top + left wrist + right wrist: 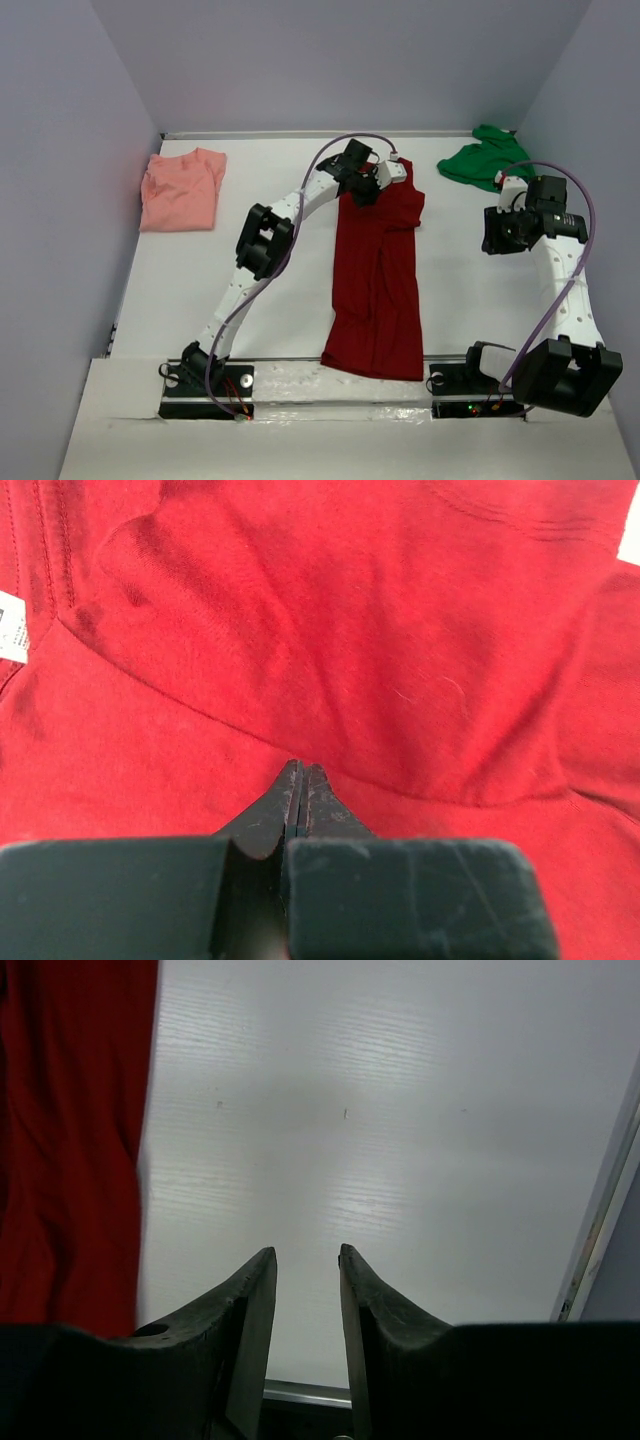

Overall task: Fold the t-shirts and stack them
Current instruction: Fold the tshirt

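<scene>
Three shirts lie on the table (470, 280): the dark red shirt (378, 270) stretched lengthwise in the middle, the salmon-pink shirt (180, 190) at far left, the green shirt (480, 160) bunched in the far right corner. I judge them soft, light and limp; the cloth will sag and drag, so I'd take it by an edge or corner. My left gripper (301, 767) is clamped tight at the red shirt's collar end, seemingly pinching a fold. My right gripper (305, 1255) hangs with fingers parted over bare table, holding nothing. A white tag (10, 625) shows, its print too small to read
</scene>
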Action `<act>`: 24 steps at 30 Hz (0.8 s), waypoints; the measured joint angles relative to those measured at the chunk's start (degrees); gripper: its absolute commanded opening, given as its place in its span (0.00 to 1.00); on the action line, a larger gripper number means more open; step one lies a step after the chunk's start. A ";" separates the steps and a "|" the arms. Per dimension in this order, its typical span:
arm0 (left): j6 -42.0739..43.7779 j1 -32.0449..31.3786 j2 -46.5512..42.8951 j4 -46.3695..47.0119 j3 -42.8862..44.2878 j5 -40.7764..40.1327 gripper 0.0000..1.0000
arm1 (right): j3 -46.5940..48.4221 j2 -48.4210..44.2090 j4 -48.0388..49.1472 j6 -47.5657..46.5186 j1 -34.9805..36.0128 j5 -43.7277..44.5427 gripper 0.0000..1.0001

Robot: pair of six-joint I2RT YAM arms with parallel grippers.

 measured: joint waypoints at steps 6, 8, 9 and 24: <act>-0.17 -0.59 4.07 -0.33 4.26 -2.69 0.00 | 0.00 0.20 -0.42 0.17 0.00 -1.31 0.36; -0.26 -0.74 5.27 -0.48 5.79 -2.95 0.00 | 0.00 0.17 -0.63 0.17 0.00 -1.40 0.36; -0.26 -0.81 5.31 -0.66 6.05 -3.34 0.00 | 0.00 0.17 -0.70 0.17 0.00 -1.44 0.35; 0.48 -2.01 8.66 0.44 11.06 -13.51 0.00 | 0.70 2.14 -2.40 0.17 0.00 -3.41 0.31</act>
